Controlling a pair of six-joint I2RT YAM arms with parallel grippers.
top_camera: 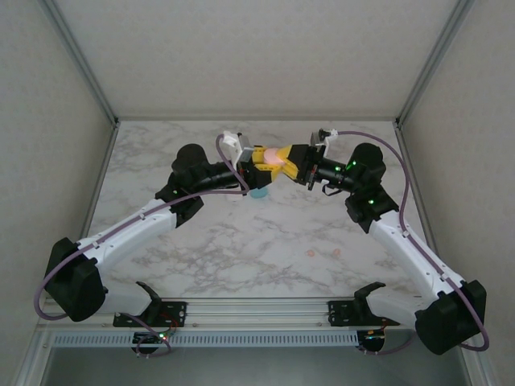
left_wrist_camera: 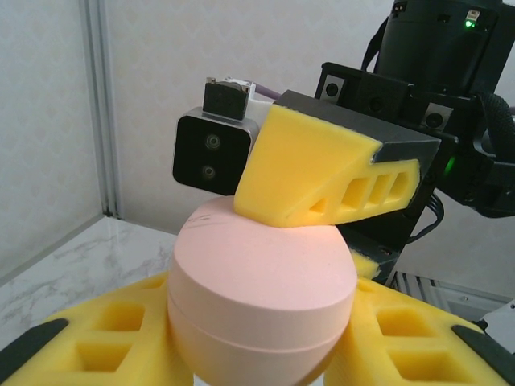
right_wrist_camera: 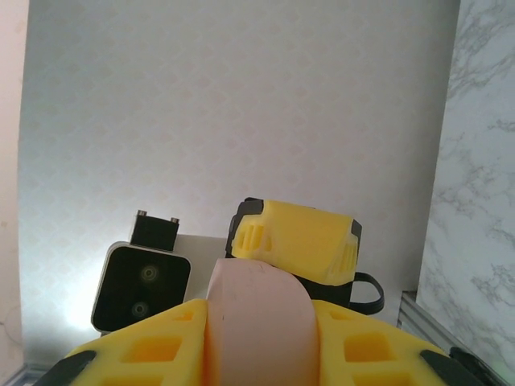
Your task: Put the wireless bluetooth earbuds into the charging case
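Left gripper (left_wrist_camera: 261,305) is clamped on the pink case (left_wrist_camera: 265,257), yellow foam pads (left_wrist_camera: 105,338) pressing it at 9 and 3 o'clock. The case's underside is cut off by the frame edge. Shell is matte, smooth and pebble-round, with one thin seam around it and a faint scuff on top.

Right gripper (right_wrist_camera: 257,322) is closed on the same case. In the left wrist view, one of its foam fingers sits on the case top at 12 to 1 o'clock and the other peeks out behind at 3 o'clock, mostly hidden. The foam is coarse, with rectangular cut-outs and a black backing. The right wrist camera (left_wrist_camera: 211,151) is a black block with two lenses, just behind that finger.

Overhead, nearest the bases, one pink earbud (top_camera: 311,252) and a second pink earbud (top_camera: 336,252) lie side by side on the marble-pattern table (top_camera: 201,257). They sit at 5 o'clock from the case and well apart from it, too small to make out their shape.

Farther back, a teal rounded object (top_camera: 258,193) lies on the table at 7 o'clock from the case, half hidden under the left gripper. The case is held above the table, between both arms.
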